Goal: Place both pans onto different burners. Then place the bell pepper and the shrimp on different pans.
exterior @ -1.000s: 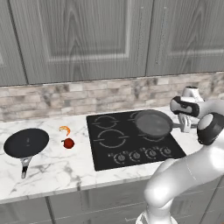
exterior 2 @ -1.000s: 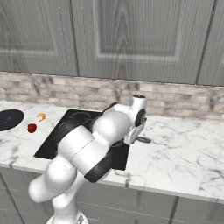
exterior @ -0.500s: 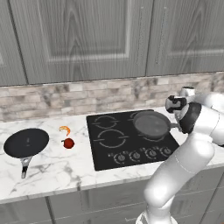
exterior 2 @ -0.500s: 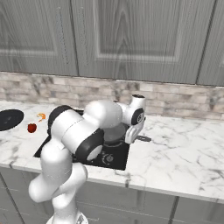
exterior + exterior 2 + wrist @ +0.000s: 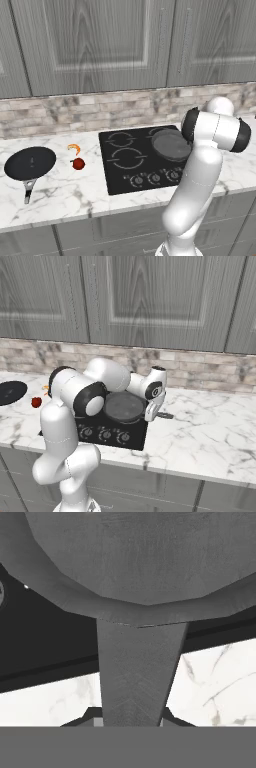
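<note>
A dark grey pan (image 5: 171,145) lies over the right side of the black cooktop (image 5: 131,175), hiding the burner there. In the hand view its bowl (image 5: 140,557) sits at the top and its flat handle (image 5: 137,667) runs down between the fingertips. My gripper (image 5: 131,718) is shut on that handle, and the right base view shows the gripper (image 5: 152,415) at the pan's (image 5: 122,406) right rim. The black pan (image 5: 30,164) rests on the counter at far left. Beside it lie the orange shrimp (image 5: 74,148) and the red bell pepper (image 5: 78,163). Two left burners (image 5: 126,159) are bare.
A marble counter (image 5: 60,200) runs on both sides of the cooktop, with a stone backsplash (image 5: 75,107) and grey cabinets above. A row of knob dials (image 5: 152,176) lines the cooktop's front edge. My own arm (image 5: 200,170) stands in front of the cooktop's right end.
The arm's elbow has swung left across both base views. The grey pan has shifted only slightly over the cooktop's right side, with the gripper still shut on its handle.
</note>
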